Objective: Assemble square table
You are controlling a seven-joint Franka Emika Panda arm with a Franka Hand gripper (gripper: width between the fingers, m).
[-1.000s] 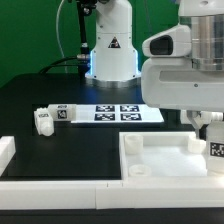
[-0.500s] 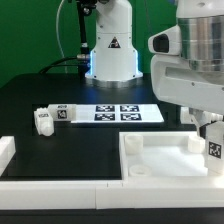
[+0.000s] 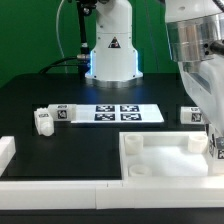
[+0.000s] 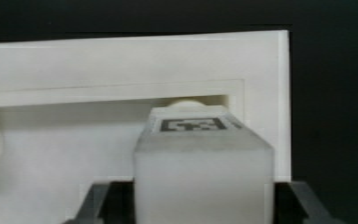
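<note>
The square table slab (image 3: 160, 158) lies at the exterior view's right, rim up, with round corner sockets. My gripper (image 3: 215, 146) hangs over its right edge and is shut on a white leg. In the wrist view the leg (image 4: 197, 160) stands between my dark fingers (image 4: 108, 202), tag (image 4: 195, 125) facing the camera, in a corner socket (image 4: 190, 103) of the slab (image 4: 87, 90). Two loose tagged legs (image 3: 42, 121) (image 3: 63, 113) lie at the left. Another leg (image 3: 190, 115) lies behind the slab.
The marker board (image 3: 122, 113) lies mid-table in front of the robot base (image 3: 110, 55). A long plain white bar (image 3: 60, 190) runs along the front, with a white block (image 3: 5, 150) at the left end.
The arm's body has swung toward the exterior view's right and turned, uncovering the leg behind the slab. The held leg stays at the slab's right edge.
</note>
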